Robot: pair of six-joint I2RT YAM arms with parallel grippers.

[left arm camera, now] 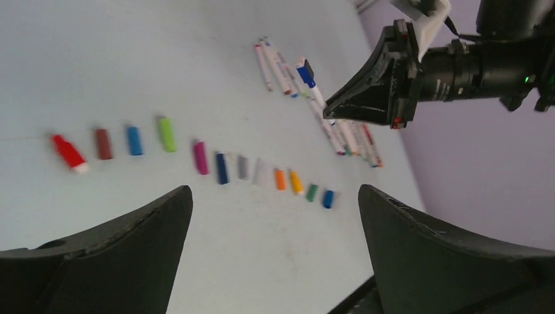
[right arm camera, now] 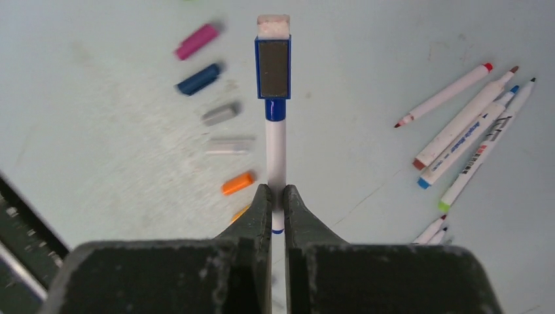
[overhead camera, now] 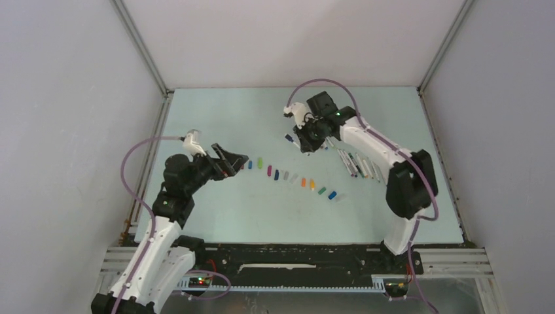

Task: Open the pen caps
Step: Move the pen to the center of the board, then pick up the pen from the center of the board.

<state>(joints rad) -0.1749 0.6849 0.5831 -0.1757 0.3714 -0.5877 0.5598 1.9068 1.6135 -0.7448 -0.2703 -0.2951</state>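
Right hand (right arm camera: 276, 196) pinches the pen (right arm camera: 275, 147) by its white barrel; blue cap (right arm camera: 273, 69) juts free. Judged light, stiff, slick plastic: left hand (left arm camera: 273, 196), spread wide, should grip the cap squarely.

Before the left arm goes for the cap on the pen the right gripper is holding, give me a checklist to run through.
1. Hold: right gripper shut on the blue pen at its white barrel: ok.
2. Cap: blue cap on the pen, pointing away from the fingers, nothing covering it: ok.
3. Jaws: left gripper wide open: ok.
4. Alignment: left gripper lined up with the blue cap: not ok, it is off to the left, apart from the pen.
5. Hold firm enough to resist a pull: cannot tell.
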